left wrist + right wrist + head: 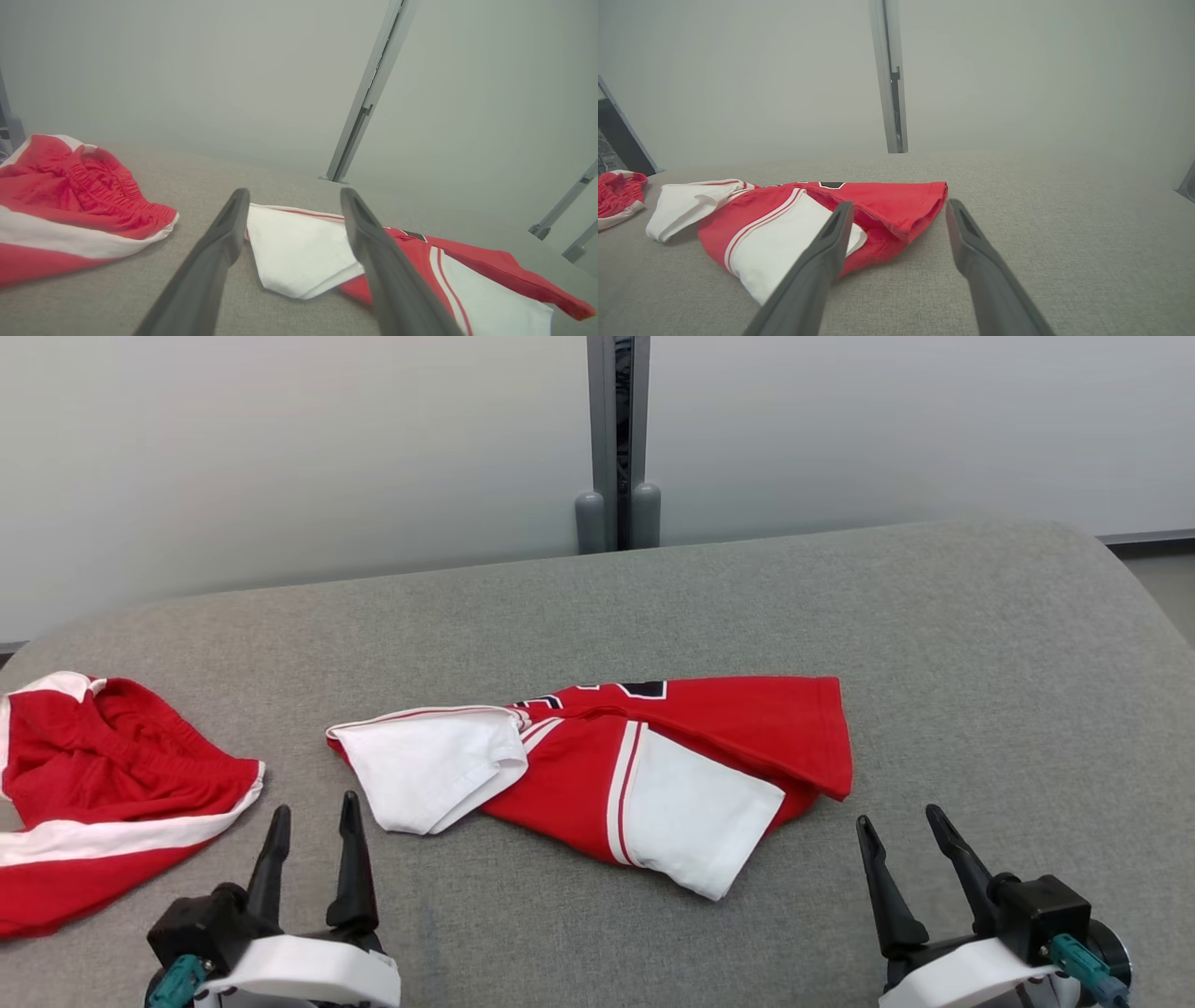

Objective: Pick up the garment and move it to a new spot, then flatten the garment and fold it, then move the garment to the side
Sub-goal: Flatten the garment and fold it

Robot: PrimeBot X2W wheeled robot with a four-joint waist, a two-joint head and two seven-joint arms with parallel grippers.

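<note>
Head view. Inspector: State where the garment [653, 756] lies relative to each hand.

Technician: The garment lies mid-table, partly folded, white sleeves uppermost. Its long axis runs left to right, parallel to the near edge. The left hand [316, 805] sits just beside the white sleeve at the left end. The right hand [898, 816] sits just beside the red hem at the right end. Each hand is near its own end, and neither is clearly nearer. Both hands have fingers spread and hold nothing.

Inspector: Surface and surroundings?

Technician: The table [840, 597] carries a grey woven cover, rounded at the far corners. Red shorts [103, 784] lie at the left, well apart from the garment. A pale wall panel [280, 448] with a grey post [616, 439] stands behind. Judgement: the bare area to the right suits a move to the side.
</note>
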